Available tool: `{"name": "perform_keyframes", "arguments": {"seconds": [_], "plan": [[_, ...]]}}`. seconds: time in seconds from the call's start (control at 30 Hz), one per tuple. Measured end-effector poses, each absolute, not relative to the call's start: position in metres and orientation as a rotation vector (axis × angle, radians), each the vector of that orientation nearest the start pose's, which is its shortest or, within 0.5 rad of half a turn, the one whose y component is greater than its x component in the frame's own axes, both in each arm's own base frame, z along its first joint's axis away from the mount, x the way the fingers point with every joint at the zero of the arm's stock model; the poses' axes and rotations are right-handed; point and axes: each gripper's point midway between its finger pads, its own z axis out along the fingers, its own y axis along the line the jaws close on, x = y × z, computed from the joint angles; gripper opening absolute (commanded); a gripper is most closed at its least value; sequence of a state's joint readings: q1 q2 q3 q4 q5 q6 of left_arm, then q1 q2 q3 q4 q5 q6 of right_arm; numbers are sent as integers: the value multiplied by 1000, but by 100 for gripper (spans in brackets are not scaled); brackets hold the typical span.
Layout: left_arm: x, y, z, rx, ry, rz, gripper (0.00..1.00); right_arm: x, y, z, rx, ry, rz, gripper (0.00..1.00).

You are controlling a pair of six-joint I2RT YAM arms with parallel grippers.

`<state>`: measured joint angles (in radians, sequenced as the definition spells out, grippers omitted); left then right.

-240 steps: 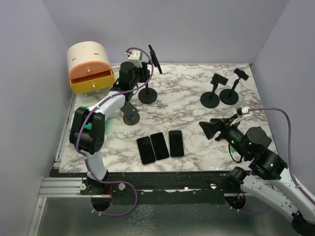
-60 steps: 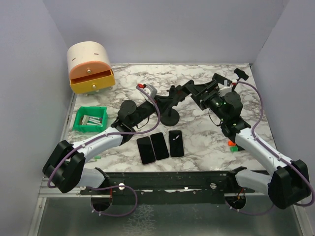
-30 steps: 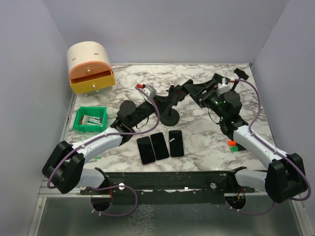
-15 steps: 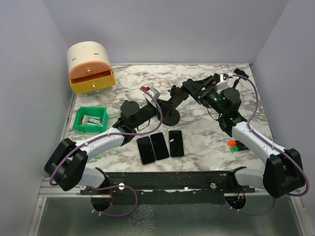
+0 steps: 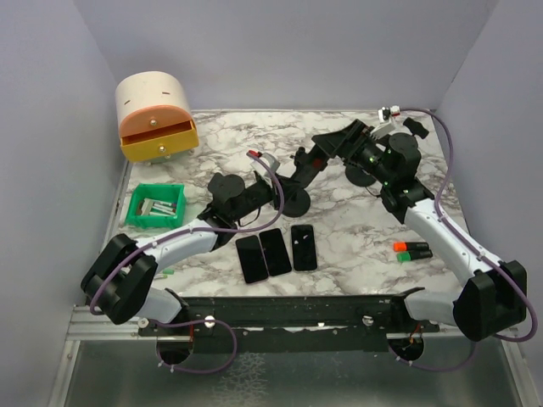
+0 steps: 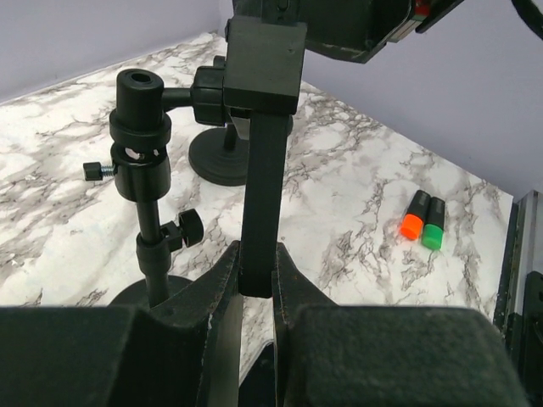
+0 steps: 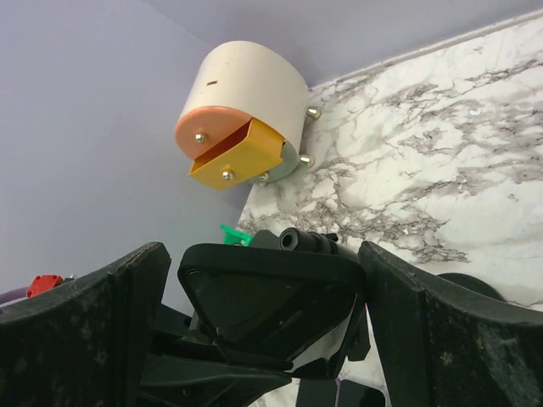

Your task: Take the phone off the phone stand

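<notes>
Near edge of the marble table point(image 5: 339, 220): three spare phones point(image 5: 275, 252) flat, side by side, screens up. To their right, an orange and a green marker point(image 5: 412, 250) lie together, well apart from the stand. Green bin point(image 5: 155, 206) sits at the left with small items inside.

Mid table: phone stand point(image 5: 296, 202) upright on its round base. Left gripper point(image 6: 257, 263) is clamped on the stand's holder bar point(image 6: 259, 170). The bar stands vertical between the fingers, with the stand's post point(image 6: 142, 127) just left of it.

Right gripper point(image 7: 271, 326) comes in from the far right over the holder and has the phone point(image 7: 267, 292) between both open fingers, not yet grasped. In the top view the right gripper point(image 5: 327, 142) sits just above and right of the holder. Cannot tell whether the phone touches the holder or is clear of it. The phone's broad dark face is turned to the right wrist camera and tilted. It is foreshortened, so its long axis cannot be told for sure. Stand joint and left arm crowd close to it.

Farther back: two other stands point(image 5: 415, 127) at the far right, partly hidden by the right arm. Cream and orange drawer unit point(image 5: 155, 114) stands in the far left corner, drawer partly out.
</notes>
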<state>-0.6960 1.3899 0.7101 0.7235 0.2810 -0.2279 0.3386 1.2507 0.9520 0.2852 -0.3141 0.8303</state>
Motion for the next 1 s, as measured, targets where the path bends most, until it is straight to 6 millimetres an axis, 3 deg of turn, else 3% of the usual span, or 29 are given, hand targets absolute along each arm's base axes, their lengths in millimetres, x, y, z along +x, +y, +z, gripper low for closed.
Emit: {"name": "perform_keyframes", "arguments": {"seconds": [0.17,0.73,0.87,0.97,1.0], "plan": [[303,-329,231,597,1506,-945,0,368,218,311,117,1733,1108,92],[304,-337,227,591,1515,-977,0,366,222,305,-21,1797,1000,92],[303,-338,227,590,1515,-980,0,365,223,303,-30,1803,996,80],[303,-338,227,589,1516,-983,1,364,225,303,-39,1801,998,61],[303,-339,227,588,1518,-985,10,364,226,303,-43,1800,998,52]]}}
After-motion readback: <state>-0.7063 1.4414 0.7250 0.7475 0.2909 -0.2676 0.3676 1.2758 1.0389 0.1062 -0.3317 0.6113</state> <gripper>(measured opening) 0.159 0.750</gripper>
